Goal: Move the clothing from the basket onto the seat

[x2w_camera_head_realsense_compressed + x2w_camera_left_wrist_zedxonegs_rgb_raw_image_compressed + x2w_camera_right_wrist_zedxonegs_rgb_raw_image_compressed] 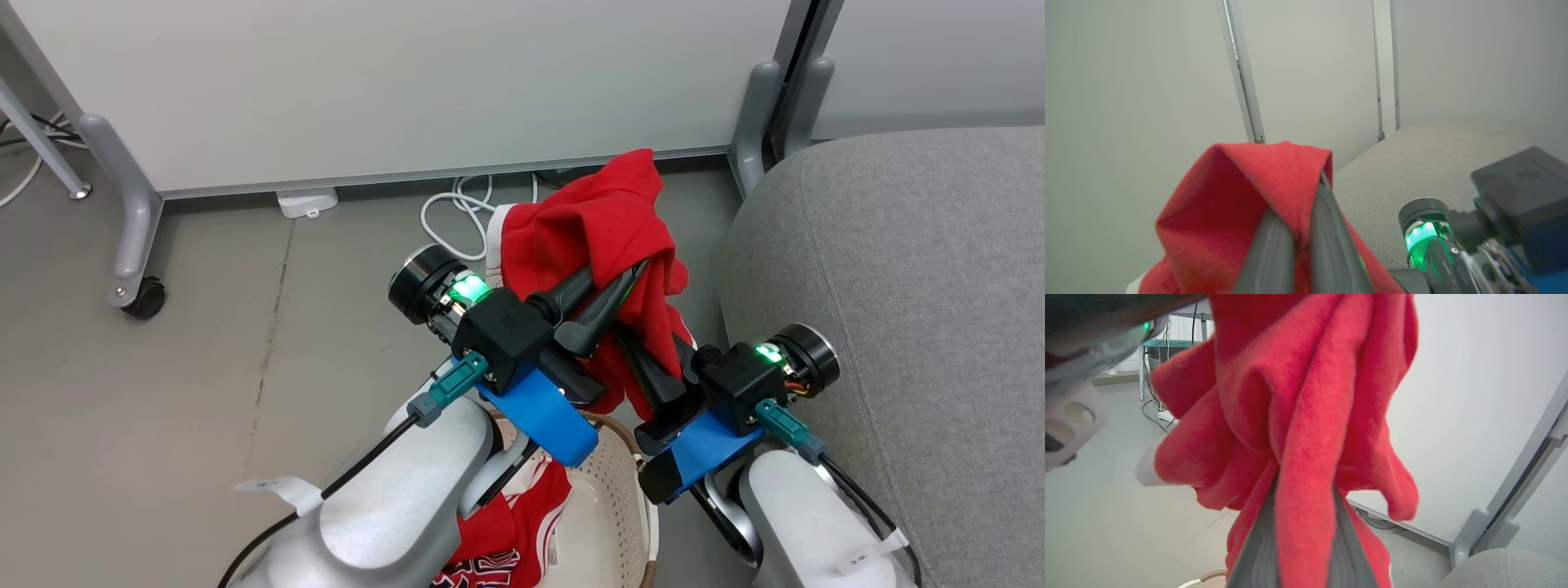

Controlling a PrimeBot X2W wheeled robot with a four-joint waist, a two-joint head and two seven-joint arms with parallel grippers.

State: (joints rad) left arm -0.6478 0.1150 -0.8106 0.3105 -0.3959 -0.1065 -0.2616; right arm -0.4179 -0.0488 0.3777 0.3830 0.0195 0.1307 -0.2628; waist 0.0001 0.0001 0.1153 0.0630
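Two grippers are clamped on one garment (588, 229), held at centre above the basket (608, 506): left gripper (629, 278) on its upper fold, right gripper (637, 359) lower down. A second garment (506, 523) is seen in the basket, bottom centre; the seat (898, 286) is at right.

Bright red clothing (604, 220) with white trim, cream perforated basket (608, 506) with brown rim, light grey seat (898, 269), dark fingers (600, 314)

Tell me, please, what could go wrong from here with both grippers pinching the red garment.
The left gripper and right gripper cross closely on one red garment, so the arms might collide or stretch it when swinging toward the seat. Its loose folds could catch on the basket.
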